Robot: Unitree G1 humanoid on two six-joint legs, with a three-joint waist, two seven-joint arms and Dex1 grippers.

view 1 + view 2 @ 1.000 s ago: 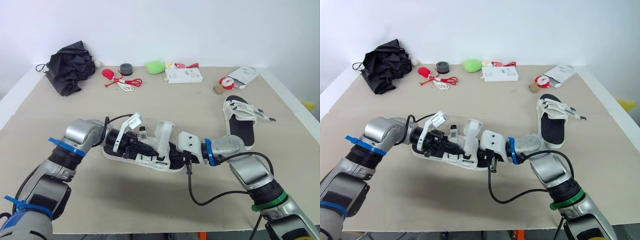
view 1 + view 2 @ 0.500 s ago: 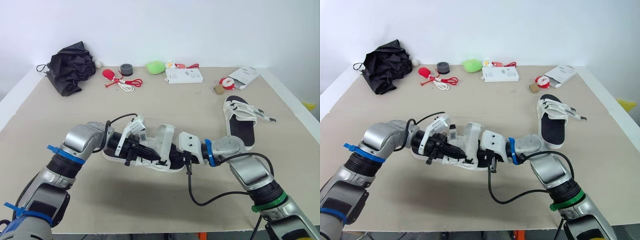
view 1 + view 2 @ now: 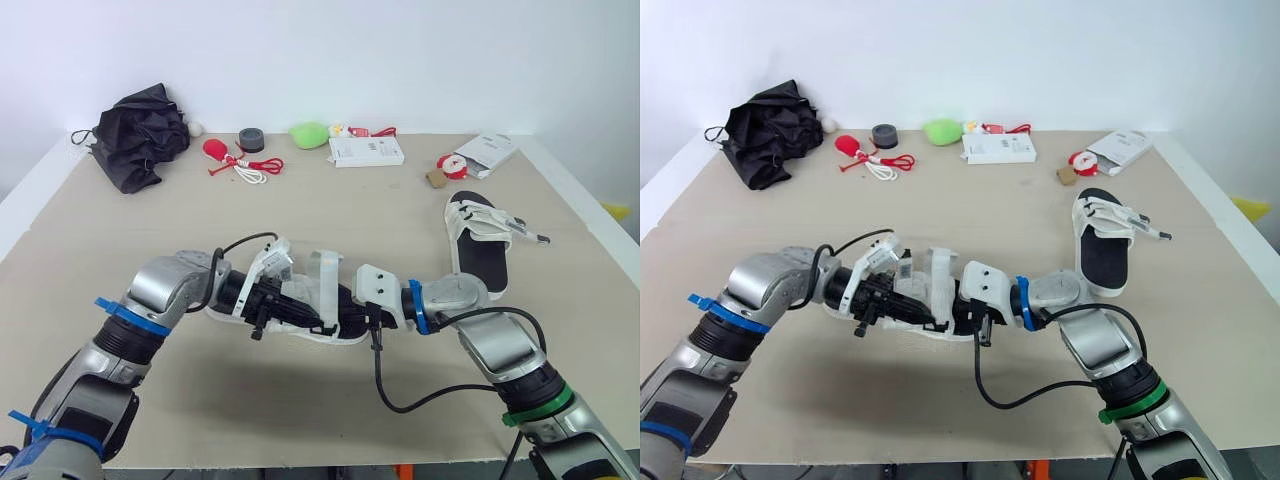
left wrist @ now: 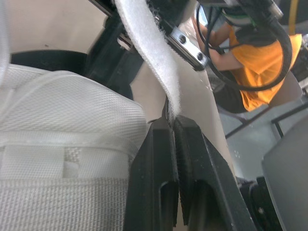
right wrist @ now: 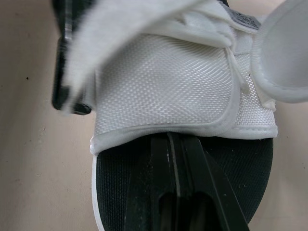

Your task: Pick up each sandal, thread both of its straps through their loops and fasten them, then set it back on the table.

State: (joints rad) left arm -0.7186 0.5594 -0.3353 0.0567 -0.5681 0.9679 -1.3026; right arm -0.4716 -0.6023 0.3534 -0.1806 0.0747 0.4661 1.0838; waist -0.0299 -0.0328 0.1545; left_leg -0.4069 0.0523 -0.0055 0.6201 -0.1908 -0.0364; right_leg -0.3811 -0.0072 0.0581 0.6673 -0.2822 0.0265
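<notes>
Sandal (image 3: 300, 318) on counter (image 3: 330, 215), left of second sandal (image 3: 480, 250).
Your left hand (image 4: 172, 126) is clamped on its white strap (image 4: 149, 48); your right hand (image 5: 173, 138) has its fingers together, tips on its black insole (image 5: 120, 192).

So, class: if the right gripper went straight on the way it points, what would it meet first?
Most likely the sandal's white mesh upper: the right gripper lies over the black footbed, tips right at the upper's edge.

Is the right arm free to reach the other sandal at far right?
Probably not yet: the right end effector is tucked into the near sandal. Otherwise nothing stands between it and the far sandal.
</notes>
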